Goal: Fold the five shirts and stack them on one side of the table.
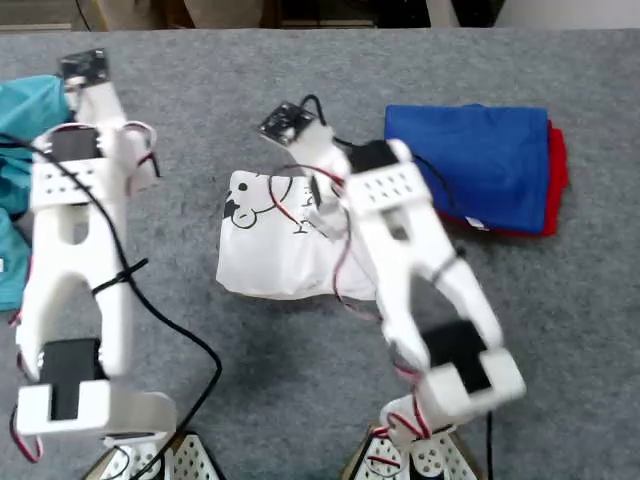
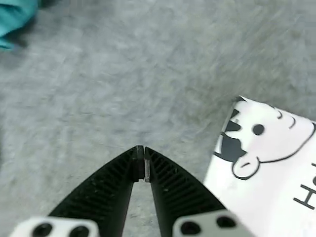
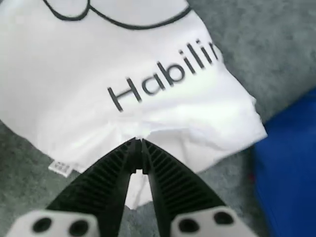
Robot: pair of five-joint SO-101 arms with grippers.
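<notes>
A folded white shirt (image 1: 262,255) with a black cartoon print lies in the middle of the table. My right gripper (image 3: 138,155) is shut, its tips holding nothing, just above that white shirt's (image 3: 123,59) edge; from above the right arm (image 1: 385,195) hangs over the shirt's right part. A folded blue shirt (image 1: 468,165) lies on a red one (image 1: 558,170) at the back right. Crumpled teal shirts (image 1: 22,115) lie at the left edge. My left gripper (image 2: 140,163) is shut on nothing above bare table, left of the white shirt (image 2: 266,173).
The grey felt table (image 1: 200,100) has free room at the back between the arms and along the front. Black and red cables (image 1: 170,325) trail from both arms near their bases. A corner of blue shirt (image 3: 291,168) lies close beside the white one.
</notes>
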